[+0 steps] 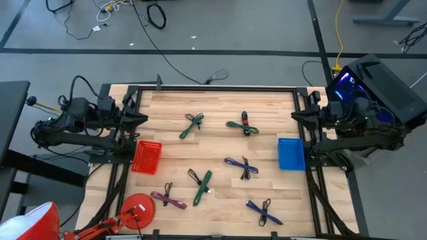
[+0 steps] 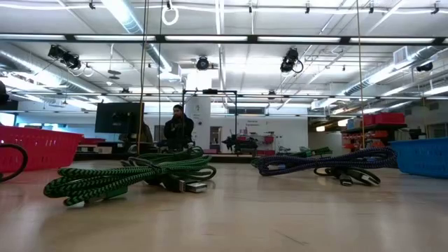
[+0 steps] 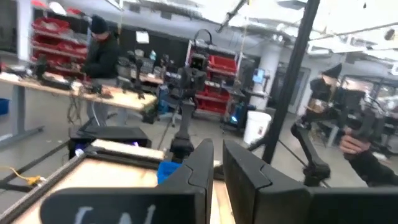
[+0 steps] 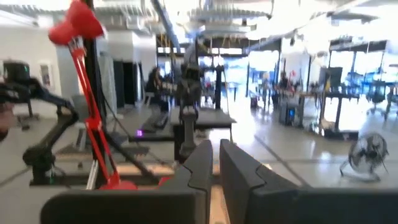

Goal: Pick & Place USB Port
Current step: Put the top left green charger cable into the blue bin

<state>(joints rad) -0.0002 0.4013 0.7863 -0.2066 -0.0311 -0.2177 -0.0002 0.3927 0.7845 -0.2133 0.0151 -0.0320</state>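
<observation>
A: Fingers first. Left fingers [image 3: 214,171]: nearly closed, thin gap between them, nothing held. Right fingers [image 4: 214,168]: same, drawn almost together, empty.

B: Where are the arms?

A: Both parked at the counter's [image 1: 220,110] side edges, left gripper [image 1: 142,119] near the far left corner, right gripper [image 1: 297,117] opposite. Neither is over any cable.

B: And the cables?

A: Several bundled USB cables scattered mid-counter. Closest to the left fingers is a green cable [image 1: 191,125]; closest to the right, another green cable with a red tie [image 1: 243,125]. Both well apart from either gripper. Red basket [image 1: 147,157] lies just below the left arm, blue basket [image 1: 291,153] below the right.

B: Risks?

A: My guess: the fingers must open before descending, or they'll push a bundle aside. The loose coils could also snag or partly unravel if only one loop is pinched, leaving the plug trailing outside the basket.
</observation>
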